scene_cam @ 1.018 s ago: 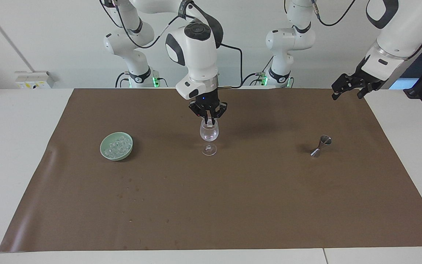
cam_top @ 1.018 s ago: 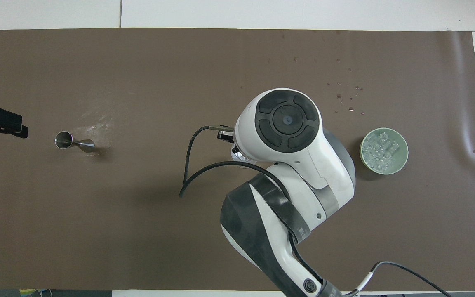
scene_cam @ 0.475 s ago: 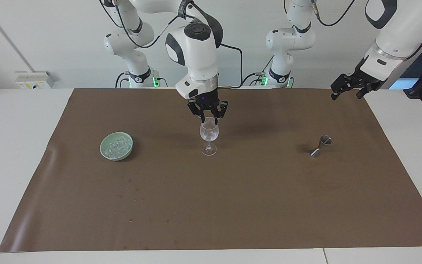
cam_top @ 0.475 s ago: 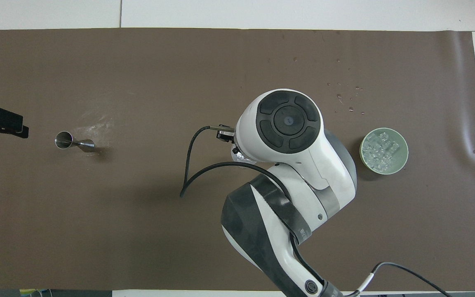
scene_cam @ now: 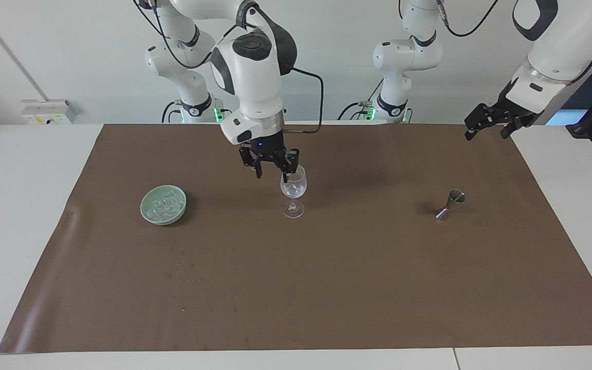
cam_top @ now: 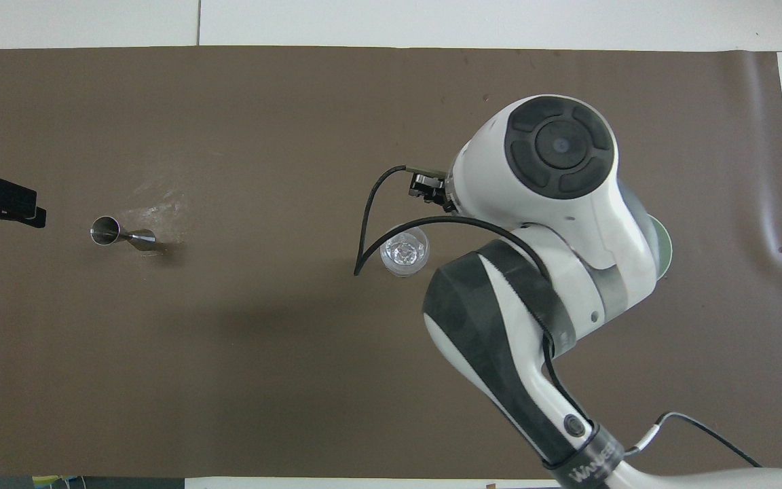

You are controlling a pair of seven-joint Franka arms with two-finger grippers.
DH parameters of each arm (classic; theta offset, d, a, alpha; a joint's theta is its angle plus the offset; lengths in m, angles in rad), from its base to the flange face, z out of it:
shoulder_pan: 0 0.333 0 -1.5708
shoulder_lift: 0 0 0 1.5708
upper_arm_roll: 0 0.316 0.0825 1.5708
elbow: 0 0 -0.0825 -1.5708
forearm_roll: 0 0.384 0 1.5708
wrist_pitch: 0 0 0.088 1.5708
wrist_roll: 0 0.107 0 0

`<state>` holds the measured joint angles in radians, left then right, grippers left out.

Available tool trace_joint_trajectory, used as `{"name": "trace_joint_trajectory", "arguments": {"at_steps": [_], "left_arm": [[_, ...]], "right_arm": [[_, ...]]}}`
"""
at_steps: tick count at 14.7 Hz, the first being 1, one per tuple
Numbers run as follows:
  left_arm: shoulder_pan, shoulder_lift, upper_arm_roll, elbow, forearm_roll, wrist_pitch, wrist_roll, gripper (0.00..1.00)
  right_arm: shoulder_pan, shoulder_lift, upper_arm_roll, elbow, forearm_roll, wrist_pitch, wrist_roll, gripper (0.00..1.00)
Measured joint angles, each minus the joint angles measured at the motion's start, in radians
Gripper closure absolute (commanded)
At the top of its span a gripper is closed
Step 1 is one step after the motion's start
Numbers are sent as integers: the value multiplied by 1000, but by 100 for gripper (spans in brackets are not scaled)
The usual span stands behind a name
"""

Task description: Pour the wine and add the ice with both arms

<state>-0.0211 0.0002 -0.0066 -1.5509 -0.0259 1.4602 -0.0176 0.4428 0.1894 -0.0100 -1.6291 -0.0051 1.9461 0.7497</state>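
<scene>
Your right end effector (scene_cam: 270,165) hangs with its fingers spread and empty, just beside the rim of the stemmed wine glass (scene_cam: 293,189) at mid-worktop. Ice (scene_cam: 164,204) fills the green bowl (scene_cam: 146,213) toward the right arm's end; what looks like a cube glints inside the glass bowl, though the clear glass makes that hard to confirm. Your left end effector (scene_cam: 486,127) waits open over the brown mat's (scene_cam: 327,288) edge, with the steel jigger (scene_cam: 449,204) standing upright nearby.
</scene>
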Motion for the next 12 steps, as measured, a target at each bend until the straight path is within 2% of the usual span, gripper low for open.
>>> {"name": "trace_joint_trajectory", "arguments": {"at_steps": [4,9,12], "left_arm": [[0,0,0,0,0,0,0,0],[0,0,0,0,0,0,0,0],[0,0,0,0,0,0,0,0]], "right_arm": [[-181,-40,-6,30,-2,-99,-181,0],[-418,-139,-11,41,-3,-274,-472,0],[-473,-170,-11,40,-3,-338,-555,0]]}}
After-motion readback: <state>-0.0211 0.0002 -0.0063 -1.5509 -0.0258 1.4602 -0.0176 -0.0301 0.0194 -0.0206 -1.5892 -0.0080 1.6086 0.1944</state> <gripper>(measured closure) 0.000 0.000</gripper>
